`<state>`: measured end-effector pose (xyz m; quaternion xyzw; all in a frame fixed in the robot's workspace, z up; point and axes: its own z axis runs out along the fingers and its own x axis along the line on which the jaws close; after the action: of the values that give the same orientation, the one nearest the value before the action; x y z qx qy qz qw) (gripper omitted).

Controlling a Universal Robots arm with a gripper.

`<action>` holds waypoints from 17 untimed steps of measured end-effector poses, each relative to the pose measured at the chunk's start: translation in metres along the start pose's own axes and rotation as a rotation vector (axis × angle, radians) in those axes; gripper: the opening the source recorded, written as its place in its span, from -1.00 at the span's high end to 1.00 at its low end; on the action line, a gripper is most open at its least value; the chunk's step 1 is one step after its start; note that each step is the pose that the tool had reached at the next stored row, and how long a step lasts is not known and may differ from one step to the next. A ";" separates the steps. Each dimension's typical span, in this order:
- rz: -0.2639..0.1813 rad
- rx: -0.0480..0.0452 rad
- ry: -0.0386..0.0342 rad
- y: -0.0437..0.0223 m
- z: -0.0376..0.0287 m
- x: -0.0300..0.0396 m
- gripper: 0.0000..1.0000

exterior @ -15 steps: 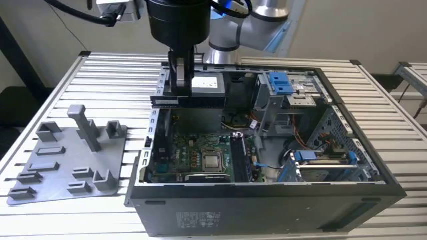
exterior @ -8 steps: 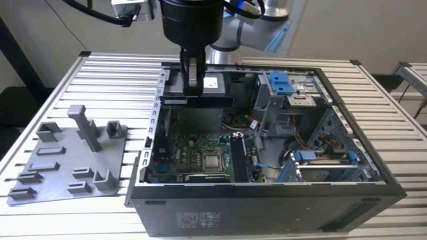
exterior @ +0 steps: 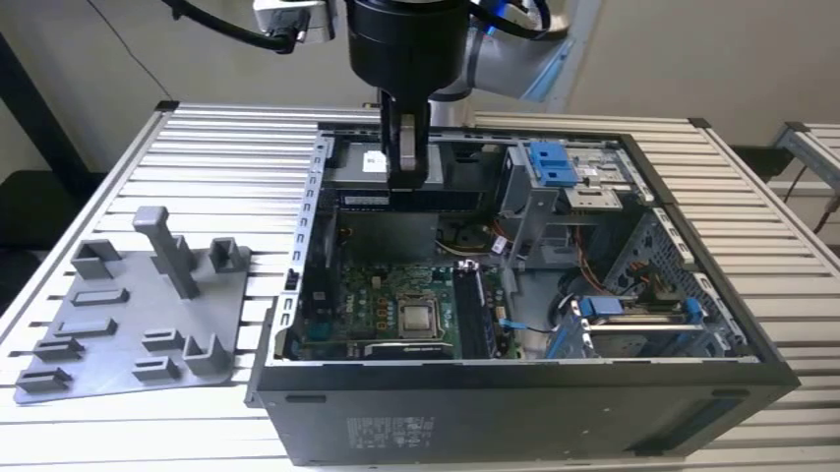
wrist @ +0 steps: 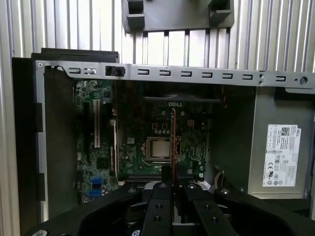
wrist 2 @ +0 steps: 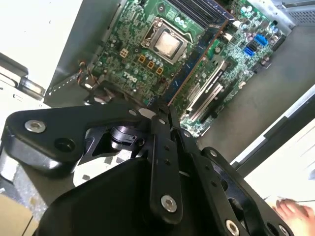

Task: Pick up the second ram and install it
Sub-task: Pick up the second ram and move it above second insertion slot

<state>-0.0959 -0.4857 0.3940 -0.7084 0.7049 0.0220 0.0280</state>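
The second ram (wrist 2: 199, 64) is a long thin dark stick seen edge-on, and my gripper (wrist 2: 165, 112) is shut on the middle of it. In the exterior view the gripper (exterior: 408, 183) hangs over the back part of the open computer case (exterior: 525, 379), with the ram (exterior: 440, 198) lying level under the fingers, above the motherboard (exterior: 393, 295). In the first wrist view the ram (wrist: 173, 140) runs as a thin line over the processor socket (wrist: 158, 147). The memory slots (exterior: 475, 313) lie beside the socket (exterior: 420, 318), on the exterior view's right.
A grey fixture plate (exterior: 132, 315) with upright posts lies on the slatted table (exterior: 223, 147) at the exterior view's left. Drive cages with blue clips (exterior: 552, 162) and cables fill the case's right part. A power supply (wrist: 283, 152) sits at one wall. A person's fingers (wrist 2: 293, 211) show outside the case.
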 end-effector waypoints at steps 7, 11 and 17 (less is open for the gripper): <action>0.038 0.0026 0.0003 -0.0065 0.0001 -0.0006 0.72; 0.043 0.0030 0.0004 -0.0174 0.0002 -0.0008 0.72; 0.043 0.0030 0.0003 -0.0428 0.0005 -0.0010 0.72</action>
<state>-0.0531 -0.4845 0.3939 -0.6933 0.7198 0.0215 0.0285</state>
